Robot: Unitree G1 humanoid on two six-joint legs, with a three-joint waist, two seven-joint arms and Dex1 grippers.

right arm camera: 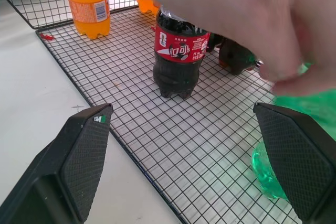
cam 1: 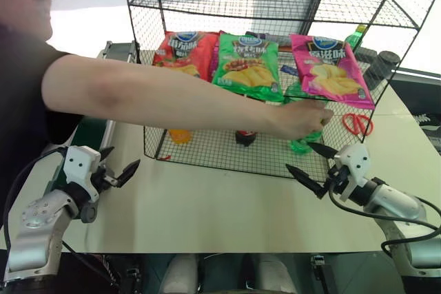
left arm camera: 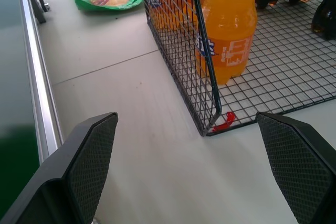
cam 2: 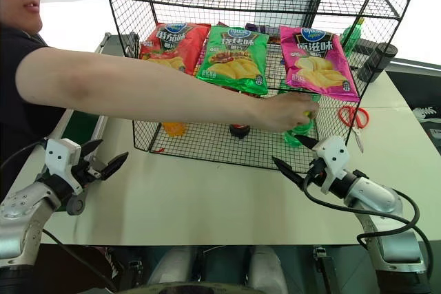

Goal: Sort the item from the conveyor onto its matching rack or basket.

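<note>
- Green soda bottle (right arm camera: pixel 268 174): clear green plastic, base lobes resting on the wire-grid floor of the black rack (cam 1: pixel 227 160), at the right end of the bottom tier. Upper part, cap and label hidden by a person's hand (cam 1: pixel 303 119) wrapped round it.
- Person's arm reaches across from the left, in front of the rack, to the bottle.
- Same tier: cola bottle (right arm camera: pixel 178 56) with red label standing upright mid-floor; orange-drink bottle (left arm camera: pixel 228 24) upright near the left corner.
- Tier above: three crisp bags side by side, red (cam 1: pixel 185 53), green (cam 1: pixel 247 65), pink (cam 1: pixel 331 68).
- Left gripper (cam 1: pixel 118 170): fingers spread wide, empty, hovering over the table (cam 1: pixel 207 211) near the conveyor (left arm camera: pixel 13 103).
- Right gripper (cam 1: pixel 311 164): fingers spread wide, empty, just in front of the rack's floor, near the green bottle but apart from it.
- Red-handled scissors (cam 1: pixel 357 124) lie on the table right of the rack.
</note>
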